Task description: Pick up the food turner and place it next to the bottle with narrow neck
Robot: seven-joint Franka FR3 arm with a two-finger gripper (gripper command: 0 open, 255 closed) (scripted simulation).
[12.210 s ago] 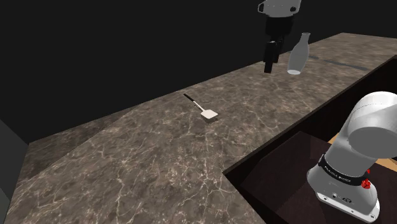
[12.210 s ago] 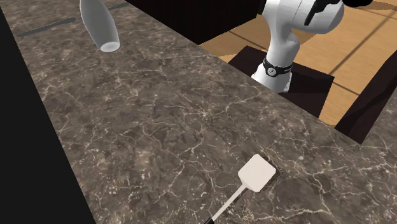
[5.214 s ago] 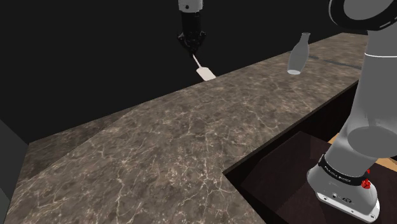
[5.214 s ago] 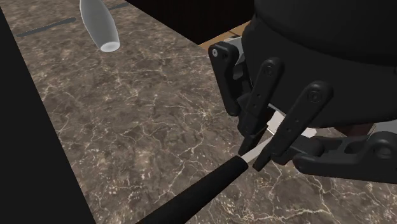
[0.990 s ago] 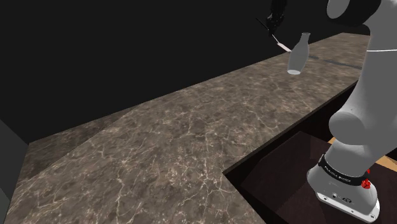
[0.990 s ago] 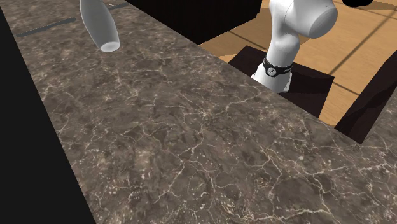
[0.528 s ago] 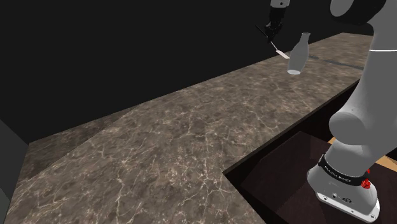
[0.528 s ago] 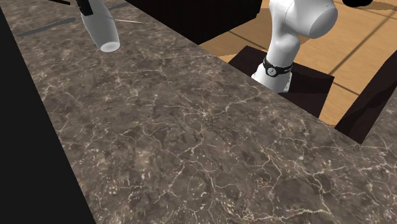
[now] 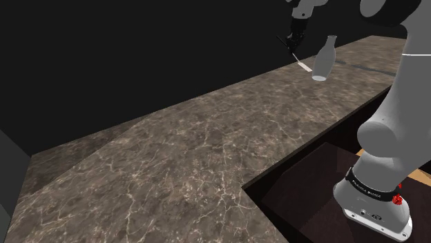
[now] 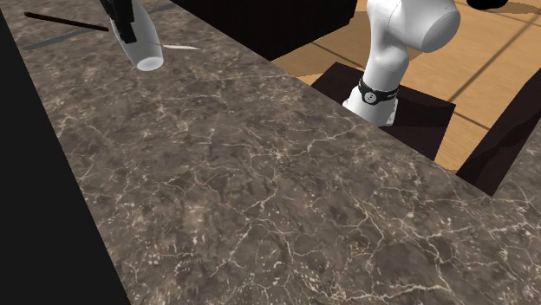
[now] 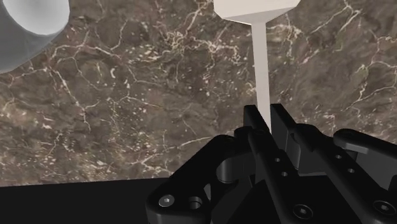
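Your gripper [image 11: 263, 118] is closed to a narrow gap on the turner [image 11: 261, 63]. Both black fingers [image 11: 252, 124] pinch its flat, pale shank, which runs straight out ahead of the tips.

- Blade [image 11: 254, 7]: plain off-white, squarish with clipped corners, at the far end of the shank from the fingers. The second exterior view shows it edge-on as a thin sliver [image 10: 178, 47]. You cannot tell whether it touches the counter.
- Handle [image 10: 65, 22]: slim black rod, sticking out on the other side of the fingers from the blade.
- Bottle [image 11: 25, 22]: smooth pale grey, round body tapering to a narrow neck. It stands just beside the blade and off to one side of the hand, apart from both.
- Counter [image 11: 146, 95]: dark brown stone with fine white veins, directly under the hand.
- Arm [image 9: 404, 90]: white links rise steeply from the base and bend over at the top. The hand [image 9: 295, 38] hangs fingers-down, low over the counter beside the bottle [image 9: 322, 59].
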